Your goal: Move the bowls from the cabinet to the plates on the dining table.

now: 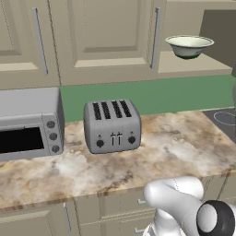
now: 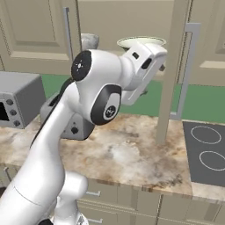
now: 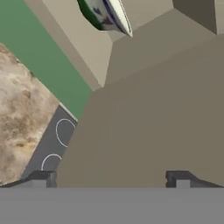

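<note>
Fingers (image 3: 41, 178) spread wide, empty; green-and-cream bowl (image 3: 106, 15) sits way ahead of them, so coming in crooked could shove it off the cabinet (image 3: 144, 65) shelf.

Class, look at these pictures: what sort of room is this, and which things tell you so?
A kitchen: a toaster and toaster oven stand on a marbled counter, with a cooktop alongside and wall cabinets above.

A bowl (image 1: 189, 46) sits in the open cabinet (image 1: 193, 64), above the counter (image 1: 175, 147); a toaster (image 1: 112, 125) stands right of the oven (image 1: 30, 122).
</note>
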